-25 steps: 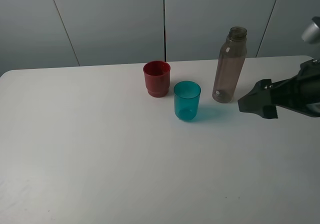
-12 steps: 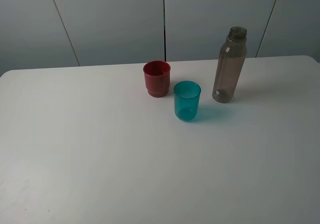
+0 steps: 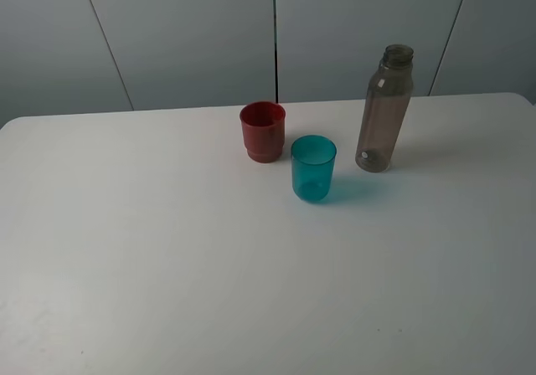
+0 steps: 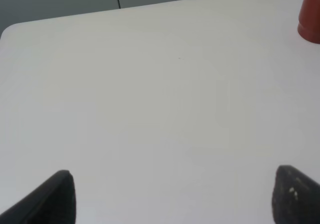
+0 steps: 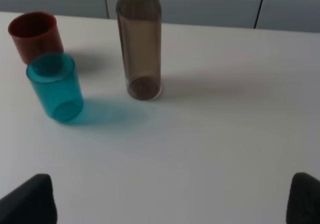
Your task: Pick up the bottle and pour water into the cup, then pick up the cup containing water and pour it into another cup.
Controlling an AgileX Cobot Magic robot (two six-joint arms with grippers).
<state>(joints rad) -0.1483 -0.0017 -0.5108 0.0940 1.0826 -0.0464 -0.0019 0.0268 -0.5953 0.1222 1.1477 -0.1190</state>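
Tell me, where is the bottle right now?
In the high view the bottle stands upright on the table, right of centre near the back edge, just right of the teal cup.

Bottle (image 3: pixel 384 111), teal cup (image 3: pixel 314 169) and red cup (image 3: pixel 263 130) stand upright on table (image 3: pixel 167 249).

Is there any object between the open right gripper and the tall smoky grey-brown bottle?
No. In the right wrist view, only bare white table lies between the right gripper and the tall smoky grey-brown plastic bottle.
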